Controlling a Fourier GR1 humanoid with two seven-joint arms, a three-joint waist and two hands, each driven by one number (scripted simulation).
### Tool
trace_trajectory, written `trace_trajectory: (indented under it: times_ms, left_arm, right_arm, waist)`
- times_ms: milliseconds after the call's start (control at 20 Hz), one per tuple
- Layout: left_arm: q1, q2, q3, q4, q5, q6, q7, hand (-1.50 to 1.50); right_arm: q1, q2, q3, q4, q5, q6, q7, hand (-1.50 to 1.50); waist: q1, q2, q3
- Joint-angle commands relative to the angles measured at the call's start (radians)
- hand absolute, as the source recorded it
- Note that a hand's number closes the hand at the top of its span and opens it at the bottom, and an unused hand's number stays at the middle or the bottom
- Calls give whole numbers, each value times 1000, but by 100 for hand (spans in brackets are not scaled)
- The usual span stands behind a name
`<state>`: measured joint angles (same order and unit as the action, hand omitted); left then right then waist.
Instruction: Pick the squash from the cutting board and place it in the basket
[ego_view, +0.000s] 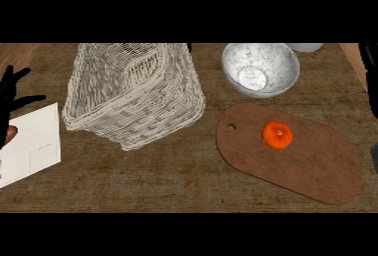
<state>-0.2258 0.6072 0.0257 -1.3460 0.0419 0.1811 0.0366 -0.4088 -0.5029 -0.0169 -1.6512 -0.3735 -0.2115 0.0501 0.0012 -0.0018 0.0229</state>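
Head view, start of the pick. The squash (277, 134) — small, orange, round — lies untouched near the middle of the cutting board (295, 165); the wicker basket (133, 95) stands well apart to its left. My left hand (13, 95) rests at the view's left edge, fingers straight, holding nothing. Of my right hand I see only a dark sliver at the right edge; I cannot tell its state. I judge the right hand should descend from above, straddle the squash, and close low — it may roll.
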Motion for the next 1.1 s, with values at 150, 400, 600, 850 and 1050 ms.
trace_trajectory:
  times_ms: [150,400,600,850,1050]
  left_arm:
    - [-35,-66,-73,-108,3,-56,-71,0]
    - [-65,-139,-148,-120,21,-94,-75,0]
    - [8,-149,-150,-152,19,-100,-99,0]
    - [7,-155,-145,-129,0,-73,-82,0]
    - [1,-131,-131,-158,17,-92,-50,0]
  right_arm:
    - [-26,116,184,109,-3,127,3,150]
    - [-34,469,242,176,-120,2,-62,150]
    - [-106,497,424,282,212,-279,-106,-150]
    - [-253,263,443,330,462,-376,186,-150]
    - [-360,69,501,420,568,-216,435,-150]
  waist:
    - [30,7,-23]
    - [52,19,-21]
    - [28,1,-24]
    - [-5,-12,-30]
    - [-4,-20,-33]
